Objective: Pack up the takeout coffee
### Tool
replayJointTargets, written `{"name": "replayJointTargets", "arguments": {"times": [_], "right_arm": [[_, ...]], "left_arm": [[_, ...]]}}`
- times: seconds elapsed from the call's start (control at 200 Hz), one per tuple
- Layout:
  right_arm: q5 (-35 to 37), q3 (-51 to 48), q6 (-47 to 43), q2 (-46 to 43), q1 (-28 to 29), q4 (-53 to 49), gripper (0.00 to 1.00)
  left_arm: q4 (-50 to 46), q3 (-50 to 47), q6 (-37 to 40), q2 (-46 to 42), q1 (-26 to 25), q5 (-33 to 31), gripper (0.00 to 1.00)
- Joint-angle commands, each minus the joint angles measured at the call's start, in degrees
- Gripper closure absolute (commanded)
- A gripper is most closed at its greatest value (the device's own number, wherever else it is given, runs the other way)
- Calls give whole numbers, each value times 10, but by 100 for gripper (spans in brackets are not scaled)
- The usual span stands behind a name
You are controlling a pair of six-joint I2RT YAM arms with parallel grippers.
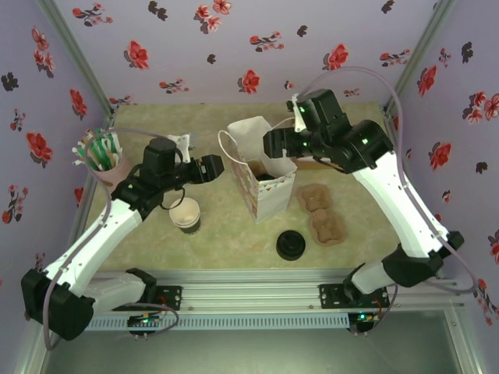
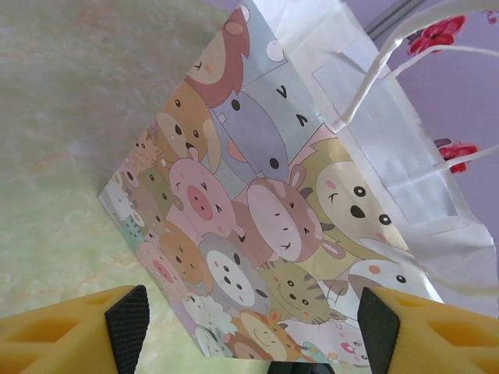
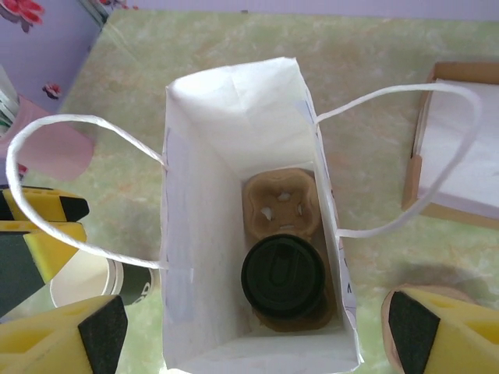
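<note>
The printed paper bag [image 1: 251,191] is standing upright, its mouth gaping. The right gripper [image 3: 253,331] is hanging directly above that mouth, jaws spread wide and carrying nothing. The left gripper [image 2: 253,323] is facing the bag's cartoon-animal side wall from just beside it, likewise spread wide and empty. On the bag's floor a cardboard carrier [image 3: 281,199] is lying, and the takeout coffee [image 3: 283,274] is sitting upright in one of its two pockets. The cup is looking light, thin-walled and crushable, its black lid slick. Any regrasp is likely wanting a gentle pinch on the paper wall under the lid.
</note>
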Motion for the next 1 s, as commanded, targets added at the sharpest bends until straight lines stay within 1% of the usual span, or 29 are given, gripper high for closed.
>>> {"name": "replayJointTargets", "arguments": {"times": [0.0, 0.31, 0.46, 0.56, 0.635, 0.775, 0.905, 0.995], "right_arm": [[27, -43, 10, -48, 3, 47, 9], [76, -158, 11, -163, 1, 87, 7], [124, -213, 17, -233, -1, 92, 7], [151, -253, 19, -282, -6, 95, 8], [152, -280, 21, -309, -13, 97, 11], [140, -320, 33, -328, -26, 98, 15], [101, -358, 49, -325, -48, 117, 18], [76, -380, 60, -323, -71, 127, 19]], "left_arm": [[7, -11, 5, -25, -4, -20, 24], [11, -25, 3, -79, -4, -37, 18], [11, -38, -5, -114, -4, -45, 15], [13, -53, -13, -135, -4, -45, 6], [-1, -57, -11, -146, -4, -45, 1], [-35, -61, 2, -156, -4, -52, 1], [-50, -66, 2, -151, -4, -53, 1], [-52, -72, 1, -137, -4, -42, 1]]}}
